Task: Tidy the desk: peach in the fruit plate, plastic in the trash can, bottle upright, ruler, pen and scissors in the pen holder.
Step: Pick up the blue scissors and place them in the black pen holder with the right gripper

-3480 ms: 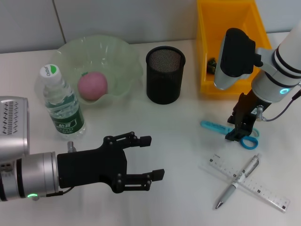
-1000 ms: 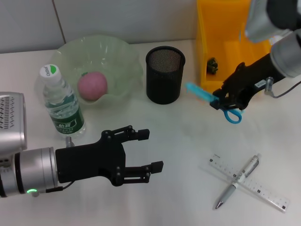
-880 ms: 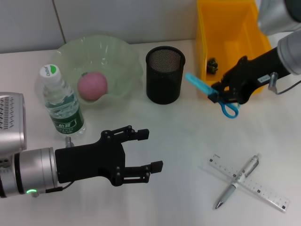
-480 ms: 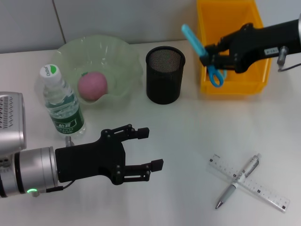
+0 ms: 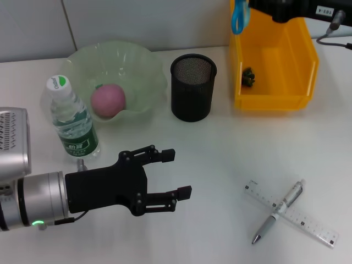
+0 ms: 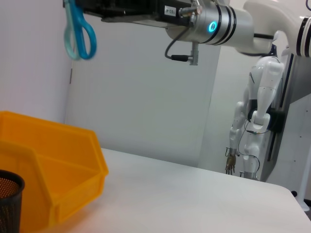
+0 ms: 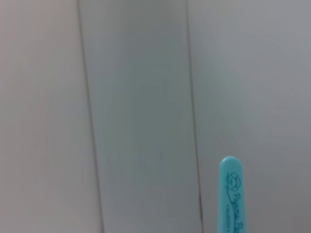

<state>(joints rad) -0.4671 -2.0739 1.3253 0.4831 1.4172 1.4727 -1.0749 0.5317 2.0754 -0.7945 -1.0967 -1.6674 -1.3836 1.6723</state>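
My right gripper [image 5: 254, 5] is high at the back, over the far left corner of the yellow bin [image 5: 275, 102], shut on the blue scissors [image 5: 238, 17]. The scissors [image 6: 80, 35] hang with their handle loops down, and their capped tip [image 7: 231, 194] shows in the right wrist view. The black mesh pen holder [image 5: 193, 88] stands left of the bin. The pen [image 5: 278, 213] lies across the clear ruler [image 5: 308, 223] at the front right. The pink peach [image 5: 108, 100] rests in the green plate [image 5: 144, 66]. The bottle [image 5: 74, 124] stands upright. My left gripper [image 5: 179, 174] hovers open at the front left.
A small dark crumpled piece [image 5: 248, 77] lies inside the yellow bin. The bin [image 6: 48, 179] and the pen holder's rim [image 6: 7, 187] also show in the left wrist view. A white wall runs behind the table.
My right gripper has carried the scissors up and back, from the table in front of the bin to above the bin's far left corner. The left arm has stayed still.
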